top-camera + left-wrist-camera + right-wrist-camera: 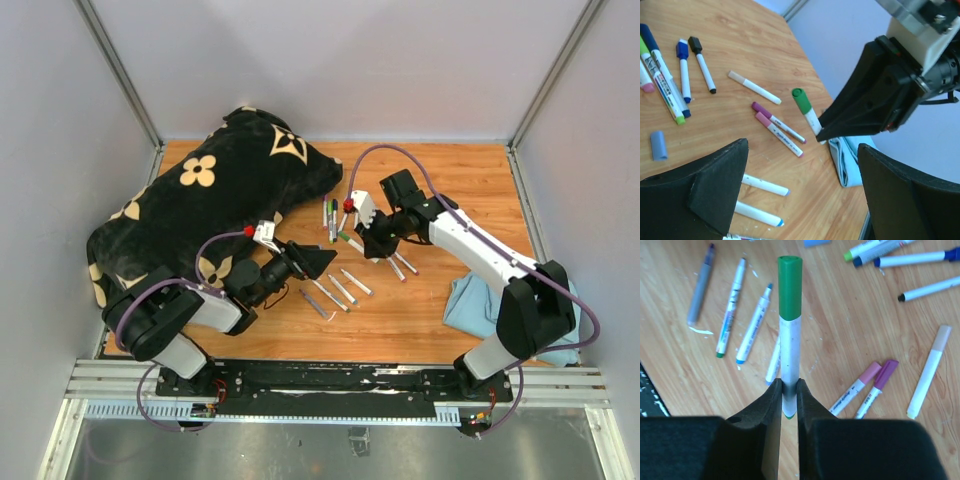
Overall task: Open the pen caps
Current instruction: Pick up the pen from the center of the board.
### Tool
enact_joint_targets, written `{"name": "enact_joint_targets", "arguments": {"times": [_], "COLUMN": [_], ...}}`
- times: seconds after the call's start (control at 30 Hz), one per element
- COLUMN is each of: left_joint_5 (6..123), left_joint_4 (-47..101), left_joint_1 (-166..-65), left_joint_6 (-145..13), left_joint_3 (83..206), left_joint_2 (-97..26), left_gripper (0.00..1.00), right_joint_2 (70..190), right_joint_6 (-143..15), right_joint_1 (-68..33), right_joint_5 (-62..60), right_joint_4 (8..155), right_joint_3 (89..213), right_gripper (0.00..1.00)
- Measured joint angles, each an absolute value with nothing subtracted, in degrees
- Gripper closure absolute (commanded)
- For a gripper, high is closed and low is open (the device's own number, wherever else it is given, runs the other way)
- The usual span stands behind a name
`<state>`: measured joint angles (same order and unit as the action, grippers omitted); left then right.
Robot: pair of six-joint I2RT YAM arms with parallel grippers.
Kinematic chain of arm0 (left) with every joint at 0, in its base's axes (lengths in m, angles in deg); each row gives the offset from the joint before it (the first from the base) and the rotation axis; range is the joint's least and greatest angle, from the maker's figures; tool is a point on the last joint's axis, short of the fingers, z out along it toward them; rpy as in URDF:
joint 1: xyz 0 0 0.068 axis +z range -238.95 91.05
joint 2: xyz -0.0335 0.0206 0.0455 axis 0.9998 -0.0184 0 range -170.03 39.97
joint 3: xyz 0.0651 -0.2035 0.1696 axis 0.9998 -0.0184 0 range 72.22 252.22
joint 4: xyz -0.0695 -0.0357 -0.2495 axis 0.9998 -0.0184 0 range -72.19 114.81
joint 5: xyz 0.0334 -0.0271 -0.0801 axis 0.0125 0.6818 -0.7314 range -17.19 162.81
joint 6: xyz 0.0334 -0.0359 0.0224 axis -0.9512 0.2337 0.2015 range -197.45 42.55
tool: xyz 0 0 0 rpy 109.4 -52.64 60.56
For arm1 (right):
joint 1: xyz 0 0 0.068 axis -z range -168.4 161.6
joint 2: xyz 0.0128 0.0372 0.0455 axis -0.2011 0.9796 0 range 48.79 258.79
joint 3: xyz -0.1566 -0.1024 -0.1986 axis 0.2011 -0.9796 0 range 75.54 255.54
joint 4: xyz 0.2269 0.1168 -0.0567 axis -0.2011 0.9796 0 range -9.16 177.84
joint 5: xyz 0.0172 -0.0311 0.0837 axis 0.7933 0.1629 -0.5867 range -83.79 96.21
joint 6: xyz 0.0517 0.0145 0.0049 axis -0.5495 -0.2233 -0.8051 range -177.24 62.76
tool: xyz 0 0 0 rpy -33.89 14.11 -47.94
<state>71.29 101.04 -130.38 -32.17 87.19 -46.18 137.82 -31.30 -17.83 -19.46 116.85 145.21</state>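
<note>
My right gripper (789, 389) is shut on the white barrel of a marker with a green cap (790, 287), held above the table with the cap pointing away from the fingers. In the left wrist view the same green cap (801, 100) sticks out of the right gripper (821, 134). My left gripper (802, 150) is open and empty, a short way from that cap; from above the left gripper (318, 262) faces the right gripper (372, 243). Capped pink (870, 373) and purple (887, 371) markers lie on the wood. Blue-capped (682, 50) and black-capped (694, 44) markers lie further off.
Several uncapped white markers (755, 322) lie below the held one. A loose blue-grey cap (658, 145) rests on the wood. A black cushion with beige flowers (220, 190) fills the back left. A light blue cloth (480, 305) lies at the right.
</note>
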Motion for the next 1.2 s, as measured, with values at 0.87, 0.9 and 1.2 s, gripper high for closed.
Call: {"name": "enact_joint_targets", "arguments": {"times": [0.87,0.9,1.2], "left_joint_5": [73.8,73.6,72.0], "left_joint_4": [112.2,112.2,112.4], "left_joint_1": [-130.4,-130.4,-130.8], "left_joint_6": [-24.1,-24.0,-22.9], "left_joint_3": [91.3,91.3,92.2], "left_joint_2": [-57.9,-57.9,-57.9], "left_gripper": [0.42,0.45,0.64], "right_joint_2": [135.6,135.6,136.0], "right_joint_6": [-31.6,-31.6,-31.4], "right_joint_1": [-19.6,-19.7,-21.1], "right_joint_5": [-29.8,-29.8,-29.8], "right_joint_4": [116.7,116.7,116.8], "right_joint_3": [144.5,144.5,144.5], "right_gripper": [0.99,0.99,0.99]}}
